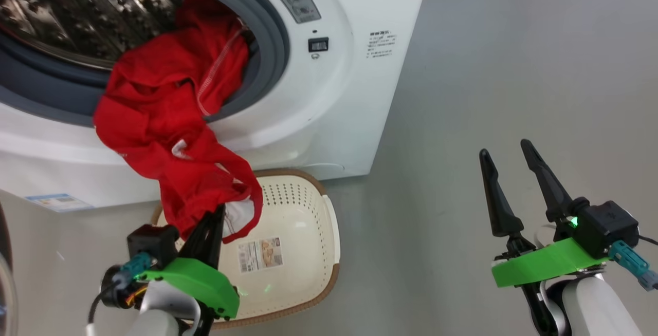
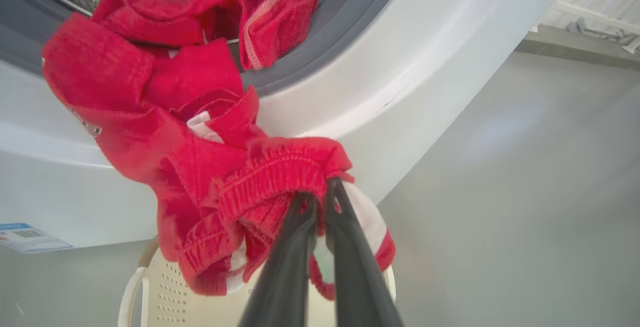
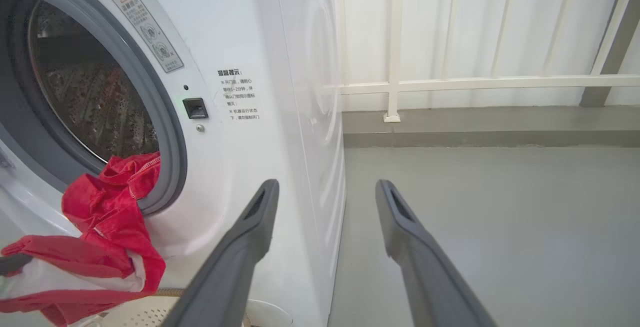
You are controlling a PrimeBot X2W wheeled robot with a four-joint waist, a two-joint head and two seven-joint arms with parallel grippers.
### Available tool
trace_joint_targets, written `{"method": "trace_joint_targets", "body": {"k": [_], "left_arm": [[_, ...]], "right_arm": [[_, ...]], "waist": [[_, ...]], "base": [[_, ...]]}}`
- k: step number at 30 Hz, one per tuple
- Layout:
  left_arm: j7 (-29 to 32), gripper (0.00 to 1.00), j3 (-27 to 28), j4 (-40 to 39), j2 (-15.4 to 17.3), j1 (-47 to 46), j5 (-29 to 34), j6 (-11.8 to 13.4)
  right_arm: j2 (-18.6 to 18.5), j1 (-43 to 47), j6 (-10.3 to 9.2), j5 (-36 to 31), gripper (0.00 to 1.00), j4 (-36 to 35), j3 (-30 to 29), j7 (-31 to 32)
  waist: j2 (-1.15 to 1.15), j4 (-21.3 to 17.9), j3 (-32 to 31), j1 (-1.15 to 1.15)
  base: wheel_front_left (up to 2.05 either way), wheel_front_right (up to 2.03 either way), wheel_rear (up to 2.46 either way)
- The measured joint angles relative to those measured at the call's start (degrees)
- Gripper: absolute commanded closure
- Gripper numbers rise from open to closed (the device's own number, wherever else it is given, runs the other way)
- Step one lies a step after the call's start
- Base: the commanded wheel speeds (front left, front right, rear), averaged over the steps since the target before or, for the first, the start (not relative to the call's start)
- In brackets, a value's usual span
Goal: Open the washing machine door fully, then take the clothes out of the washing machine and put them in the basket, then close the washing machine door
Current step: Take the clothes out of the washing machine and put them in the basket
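Note:
The washing machine (image 1: 334, 94) stands open, its steel drum (image 1: 77, 12) in sight. Red clothes (image 1: 154, 110) spill from the drum over the grey ring and hang down the front as one long bunch. My left gripper (image 1: 218, 212) is shut on the bunch's lower end, beside a white patch of cloth, just above the cream basket (image 1: 308, 207) on the floor below the opening. In the left wrist view the left gripper (image 2: 317, 194) pinches the elastic hem of the clothes (image 2: 200, 167). My right gripper (image 1: 505, 149) hangs open and empty over the floor, right of the machine. A sliver of the washing machine door (image 1: 4, 284) shows at the far left.
Bare grey floor (image 1: 514, 69) stretches to the right of the machine. In the right wrist view a white railing (image 3: 450, 84) and wall stand behind it. A small blue label (image 1: 56, 201) sits low on the machine's front.

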Motion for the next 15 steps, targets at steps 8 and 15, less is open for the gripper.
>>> {"method": "trace_joint_targets", "body": {"k": [8,15], "left_arm": [[-2.07,1.00,-1.43,18.35,-2.59,-7.79,-0.87,-4.80],[-3.03,1.00,-2.41,30.78,-4.57,-13.17,-2.43,-7.17]], "right_arm": [[-0.01,-1.42,0.00,0.00,0.00,-0.09,0.42,0.00],[-0.02,-3.11,0.00,0.01,0.00,-0.22,0.64,0.00]], "waist": [[0.00,-0.91,3.64,0.00],[0.00,-1.54,6.09,0.00]], "base": [[0.00,0.00,0.00],[0.00,0.00,0.00]]}}
